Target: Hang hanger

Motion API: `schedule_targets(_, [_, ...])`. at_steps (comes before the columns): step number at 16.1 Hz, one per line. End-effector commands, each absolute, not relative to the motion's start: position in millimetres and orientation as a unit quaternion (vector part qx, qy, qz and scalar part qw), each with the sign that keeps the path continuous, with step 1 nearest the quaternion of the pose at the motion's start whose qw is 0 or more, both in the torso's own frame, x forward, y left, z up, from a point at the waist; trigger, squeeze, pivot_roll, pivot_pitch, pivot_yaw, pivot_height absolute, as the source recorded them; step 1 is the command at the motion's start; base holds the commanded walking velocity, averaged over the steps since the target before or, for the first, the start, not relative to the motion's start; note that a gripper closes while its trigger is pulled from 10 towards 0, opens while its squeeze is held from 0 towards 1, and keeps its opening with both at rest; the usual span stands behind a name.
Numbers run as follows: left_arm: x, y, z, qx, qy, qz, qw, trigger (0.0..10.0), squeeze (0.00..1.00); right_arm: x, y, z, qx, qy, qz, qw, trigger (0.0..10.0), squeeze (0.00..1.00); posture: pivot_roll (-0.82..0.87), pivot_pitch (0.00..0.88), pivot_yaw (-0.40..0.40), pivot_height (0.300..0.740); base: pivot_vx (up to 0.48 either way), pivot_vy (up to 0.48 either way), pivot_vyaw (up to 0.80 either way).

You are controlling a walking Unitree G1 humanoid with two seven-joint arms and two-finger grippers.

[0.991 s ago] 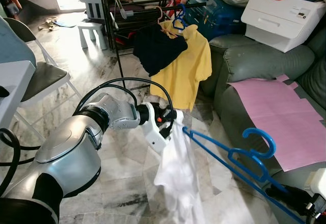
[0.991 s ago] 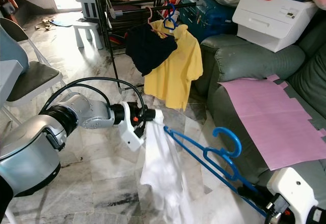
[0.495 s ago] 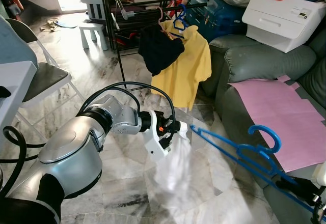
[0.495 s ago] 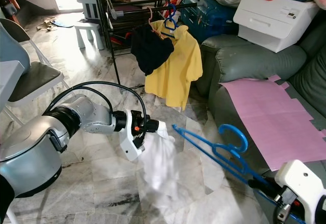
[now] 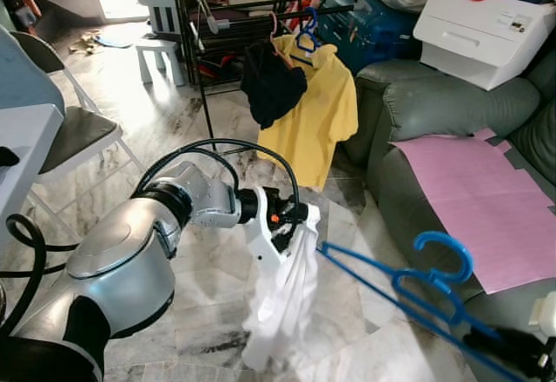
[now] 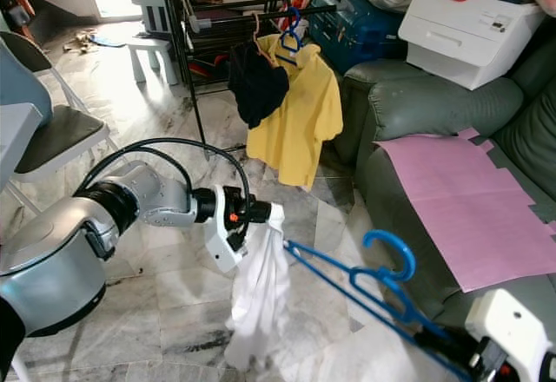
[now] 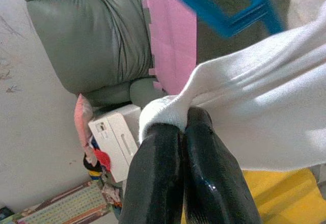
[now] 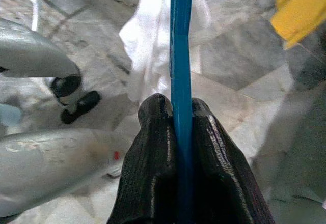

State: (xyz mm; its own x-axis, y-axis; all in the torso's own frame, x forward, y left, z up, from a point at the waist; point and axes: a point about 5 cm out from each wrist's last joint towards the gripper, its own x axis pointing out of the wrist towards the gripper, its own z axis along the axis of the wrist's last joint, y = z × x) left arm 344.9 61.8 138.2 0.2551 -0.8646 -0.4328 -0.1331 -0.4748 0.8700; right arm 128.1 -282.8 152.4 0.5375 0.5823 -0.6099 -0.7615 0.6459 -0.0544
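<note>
My left gripper (image 5: 295, 221) is shut on the top edge of a white garment (image 5: 282, 304), which hangs in a narrow bunch down to the marble floor. The left wrist view has both black fingers (image 7: 198, 132) pinching the white cloth (image 7: 265, 117). A blue hanger (image 6: 365, 278) lies nearly level at the lower right, its far end touching the garment below my left gripper and its hook (image 5: 443, 247) pointing up. My right gripper (image 8: 175, 102) is shut on the hanger's bar (image 8: 181, 40). Behind stands a black drying rack (image 5: 226, 17).
A yellow shirt (image 5: 313, 121) and a dark garment (image 5: 271, 82) hang on the rack. A grey sofa (image 5: 434, 113) with a pink sheet (image 5: 478, 200) and a white box (image 5: 482, 26) is on the right. A folding chair (image 5: 69, 130) and a white stool (image 5: 161, 43) stand to the left.
The white garment swung out and now hangs straight down in a tighter bunch. The blue hanger hardly moved overall, its end a little lower and again against the cloth.
</note>
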Motion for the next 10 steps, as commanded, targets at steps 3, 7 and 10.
schedule_targets(3, [352.3, 57.8, 156.5, 0.707, -0.378, -0.47, 0.37, 10.0, 0.0, 122.5, -278.9, 151.7, -0.135, 0.287, 0.41, 0.855, 10.0, 0.0, -0.07, 0.0, 0.034, 0.74, 0.0, 0.0, 0.0])
schedule_targets(7, [345.7, 45.7, 166.7, 0.665, -0.416, -0.483, 0.389, 10.0, 0.0, 126.8, -279.2, 134.3, -0.117, 0.289, 0.384, 0.869, 10.0, 0.0, -0.06, 0.0, 0.031, 0.74, 0.0, 0.0, 0.0])
schedule_targets(10, [341.8, 42.9, 170.5, 0.644, -0.429, -0.494, 0.397, 10.0, 0.0, 130.4, -281.9, 125.7, -0.109, 0.289, 0.36, 0.88, 10.0, 0.0, -0.05, 0.0, 0.03, 0.74, 0.0, 0.0, 0.0])
